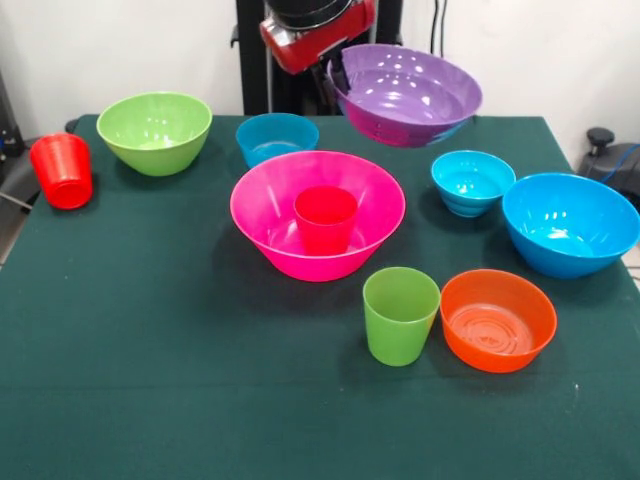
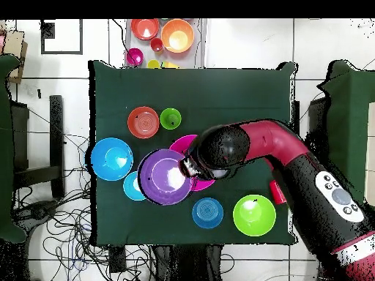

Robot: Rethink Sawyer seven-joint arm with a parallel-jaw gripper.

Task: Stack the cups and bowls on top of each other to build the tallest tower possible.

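Currently: gripper [image 1: 332, 62] clamped on rim of purple bowl [image 1: 408, 93], bowl held tilted, clear of table [image 1: 150, 380] | hot pink bowl [image 1: 318, 213] on table, crimson-pink cup [image 1: 325, 218] upright inside | remaining bowls, cups apart.

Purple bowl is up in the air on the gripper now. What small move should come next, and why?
Probably slide the purple bowl toward the hot pink bowl, staying high. In the front view it hangs tilted, behind and to one side of the pink bowl, and a crimson-pink cup stands upright inside that bowl. The gripper should centre it before lowering. The overhead view shows only partial overlap.
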